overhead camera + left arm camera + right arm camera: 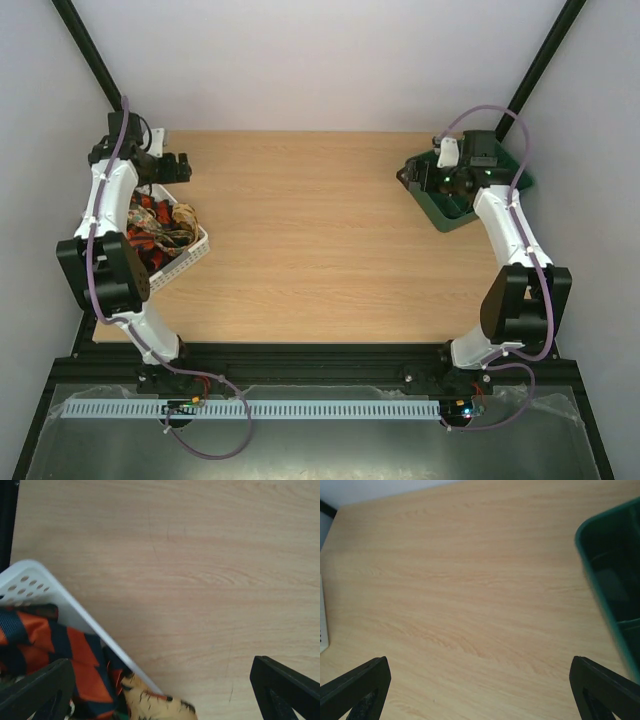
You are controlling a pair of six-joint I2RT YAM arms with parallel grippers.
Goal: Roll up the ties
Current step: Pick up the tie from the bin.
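1. Red-orange patterned ties (158, 226) heaped in white basket (198, 250), 9 o'clock on surface (320, 240); none rolled.
2. Left tool (182, 166) over basket's far corner, spread wide, empty; right tool (412, 178) at 2 o'clock likewise.
3. Step looks like first pick: left tool must drop and pinch one tie.

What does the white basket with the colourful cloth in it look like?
The white basket looks like plastic, with rows of small holes in its wall and a smooth rim. It sits on the wooden table near its left edge, turned at an angle. Bunched-up ties fill it, orange-and-black and tan patterned; one seems to lap over the rim. The left arm reaches above it, hiding part.
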